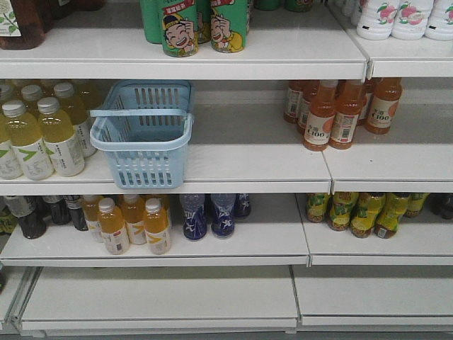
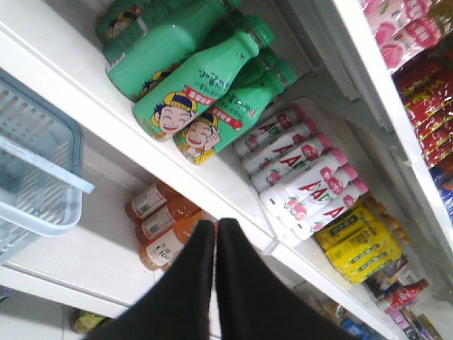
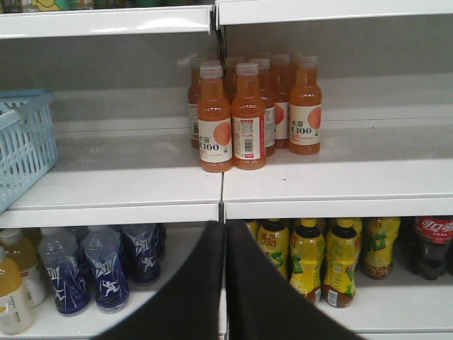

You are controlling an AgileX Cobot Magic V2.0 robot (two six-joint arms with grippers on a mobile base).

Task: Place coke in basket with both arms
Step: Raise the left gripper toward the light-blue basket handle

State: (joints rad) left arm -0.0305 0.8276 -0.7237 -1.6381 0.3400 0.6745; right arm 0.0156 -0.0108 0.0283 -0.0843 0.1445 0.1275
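Nearest the lens, at 6 o'clock in each wrist view, we see black fingers pressed together with nothing between them: the left gripper and the right gripper. Beyond the right gripper, a dark cola bottle stands at 4 o'clock on the lower shelf. Orange bottles stand at 12 o'clock on the middle shelf. The basket rests upright on that shelf at 9 o'clock, with yellow bottles just beside it at its own 9 o'clock in the front view. We can identify the coke, but the red packs at 2 o'clock in the left wrist view are too blurred.
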